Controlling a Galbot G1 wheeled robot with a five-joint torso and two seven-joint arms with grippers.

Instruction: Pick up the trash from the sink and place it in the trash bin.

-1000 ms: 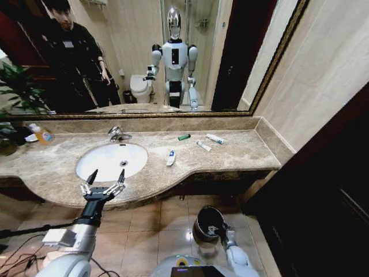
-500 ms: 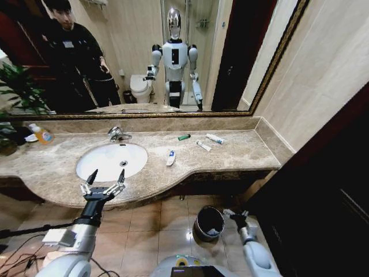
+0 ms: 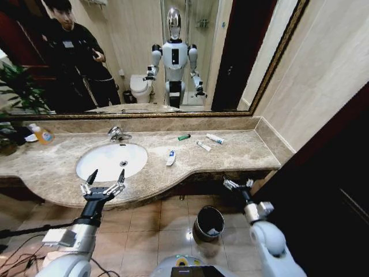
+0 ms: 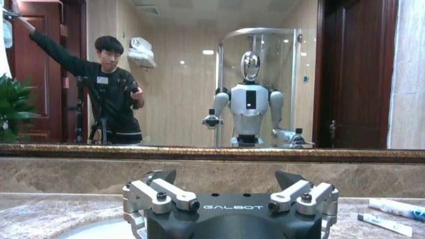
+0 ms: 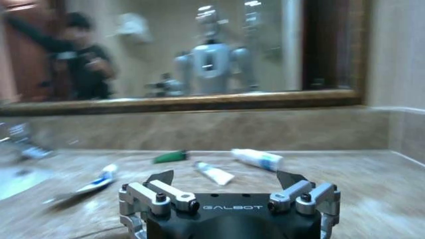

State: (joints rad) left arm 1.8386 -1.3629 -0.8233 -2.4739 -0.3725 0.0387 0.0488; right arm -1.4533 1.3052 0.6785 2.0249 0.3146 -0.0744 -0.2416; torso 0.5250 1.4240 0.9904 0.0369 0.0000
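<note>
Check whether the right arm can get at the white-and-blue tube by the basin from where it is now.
Probably yes: the right gripper is open at the counter's front edge, and nothing stands between it and the white-and-blue tube on the bare marble.

The beige marble counter (image 3: 242, 151) carries the white oval sink (image 3: 109, 160). From the basin, a white-and-blue tube (image 3: 170, 157) lies at three o'clock, with a dark green stick (image 3: 184, 137), a white flat tube (image 3: 203, 146) and another tube (image 3: 215, 138) around two o'clock. The trash bin (image 3: 209, 223) stands on the tiled floor (image 3: 167, 234) below.
</note>
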